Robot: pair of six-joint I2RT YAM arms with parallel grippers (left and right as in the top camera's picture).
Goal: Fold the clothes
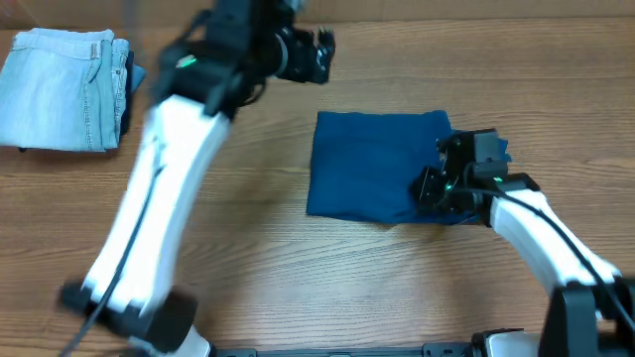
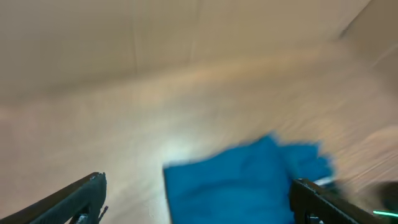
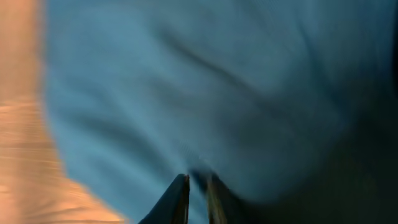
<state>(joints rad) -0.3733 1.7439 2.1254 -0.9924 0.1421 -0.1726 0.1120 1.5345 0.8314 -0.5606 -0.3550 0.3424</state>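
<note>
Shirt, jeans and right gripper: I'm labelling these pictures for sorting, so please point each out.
shirt (image 1: 367,164), overhead view, middle of the folded blue cloth.
jeans (image 1: 60,89), overhead view, middle of the pale denim stack.
right gripper (image 3: 198,182), right wrist view, between the tips of its fingers.

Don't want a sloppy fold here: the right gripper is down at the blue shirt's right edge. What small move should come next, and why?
Probably raise the right gripper slightly, to test its hold. Its jaws stand nearly together on the right edge of the polo shirt, which lies as a flat rectangle. The left gripper is open and off the cloth, so nothing else holds that edge.
</note>
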